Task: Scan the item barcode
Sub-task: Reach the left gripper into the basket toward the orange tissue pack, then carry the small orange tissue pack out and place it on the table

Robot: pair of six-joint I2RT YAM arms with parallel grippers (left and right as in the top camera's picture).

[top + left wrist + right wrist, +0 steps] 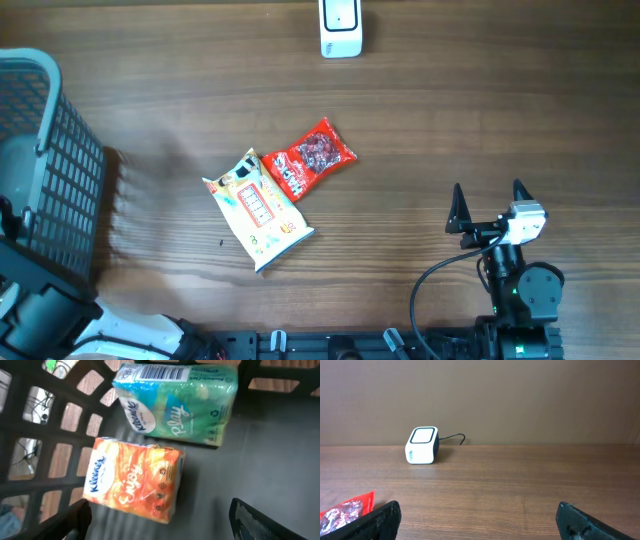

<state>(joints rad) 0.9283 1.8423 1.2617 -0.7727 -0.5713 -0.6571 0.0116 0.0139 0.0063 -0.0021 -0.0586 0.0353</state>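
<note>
**Left gripper**: jaws spread and empty above the orange Kleenex tissue pack. The pack lies on the floor of the grey lattice basket, just beside the green Kleenex tissue pack.

**Right gripper**: fingers parted, holding nothing, facing the white, boxy barcode scanner.

**Materials and risk:** both packs are soft and brick-shaped, wrapped in glossy film. The fingers may slip on the wrap, or snag the lattice wall or the neighbouring pack.

Mock shop checkout: barcode scanner, basket, snack packets.
</note>
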